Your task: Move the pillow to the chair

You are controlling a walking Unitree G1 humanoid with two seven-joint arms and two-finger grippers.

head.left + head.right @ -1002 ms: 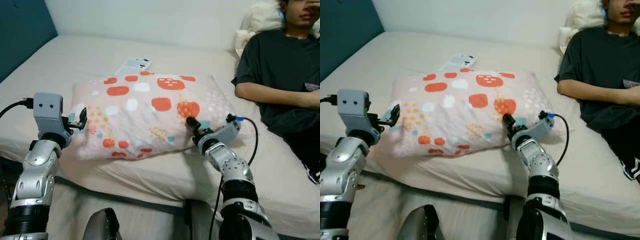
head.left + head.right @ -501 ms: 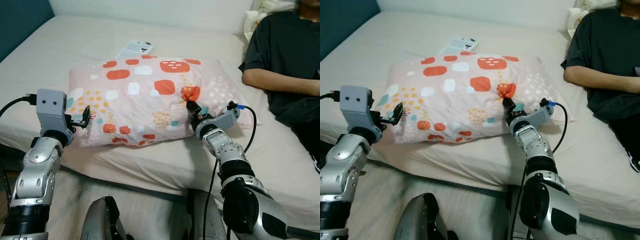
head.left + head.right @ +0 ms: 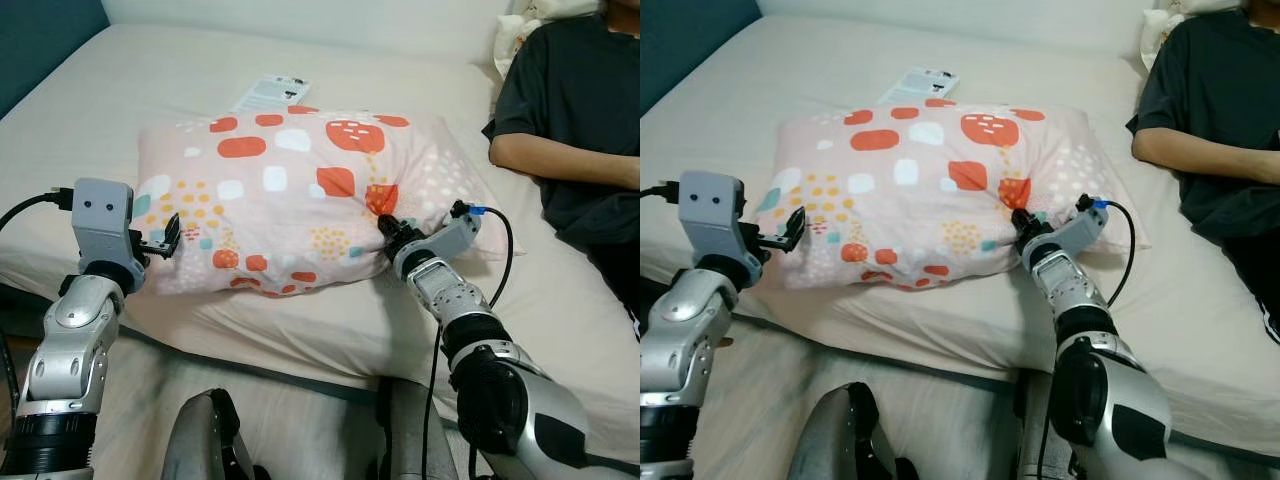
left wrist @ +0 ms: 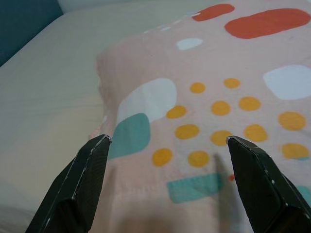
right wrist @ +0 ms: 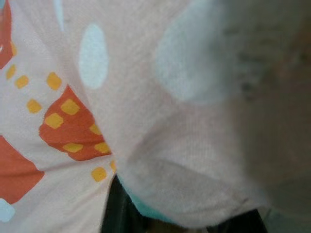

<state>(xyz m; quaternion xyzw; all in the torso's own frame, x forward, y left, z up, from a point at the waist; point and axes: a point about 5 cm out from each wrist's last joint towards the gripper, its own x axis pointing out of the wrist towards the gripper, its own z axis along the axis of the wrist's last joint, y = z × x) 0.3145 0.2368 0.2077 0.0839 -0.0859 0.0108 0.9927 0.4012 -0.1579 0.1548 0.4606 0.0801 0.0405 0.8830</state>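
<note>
Two grippers at a pink spotted pillow (image 3: 300,205) lying on the bed (image 3: 130,110), beside a seated person (image 3: 575,120). Left gripper (image 4: 167,141) spread wide, fingers (image 4: 87,179) straddling the pillow's left edge. Right gripper (image 3: 390,228) pressed into the pillow's near right edge, fabric bunched over it; finger spread impossible to tell.

A cream-sheeted bed (image 3: 120,110) spans the scene, a white printed leaflet (image 3: 270,91) lying flat on it toward the far side, a person in a dark T-shirt (image 3: 570,100) reclining along its right side with one forearm (image 3: 560,165) laid across, and a teal headboard (image 3: 35,45) at far left.
</note>
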